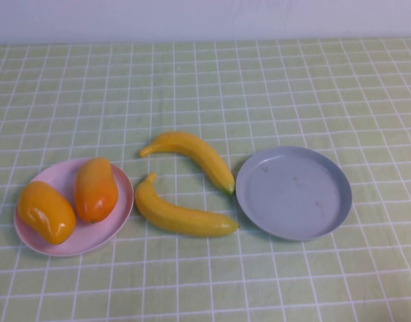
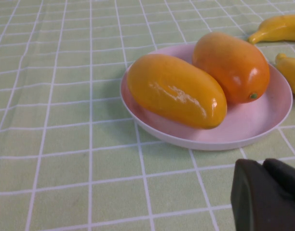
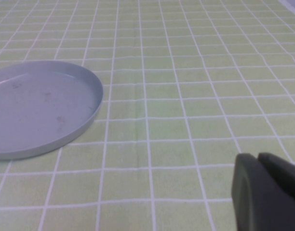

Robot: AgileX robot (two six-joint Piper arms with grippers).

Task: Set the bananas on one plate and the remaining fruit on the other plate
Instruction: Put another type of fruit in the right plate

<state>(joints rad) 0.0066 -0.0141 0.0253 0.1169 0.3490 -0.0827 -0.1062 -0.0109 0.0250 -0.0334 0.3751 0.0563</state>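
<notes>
The tabletop carries a green checked cloth. The grey-blue plate lies bare, well apart from the right gripper; its fingers are clenched on nothing. The pink plate holds both mangoes, near the left gripper, its fingers likewise clenched on nothing. Two bananas lie between the plates.
</notes>
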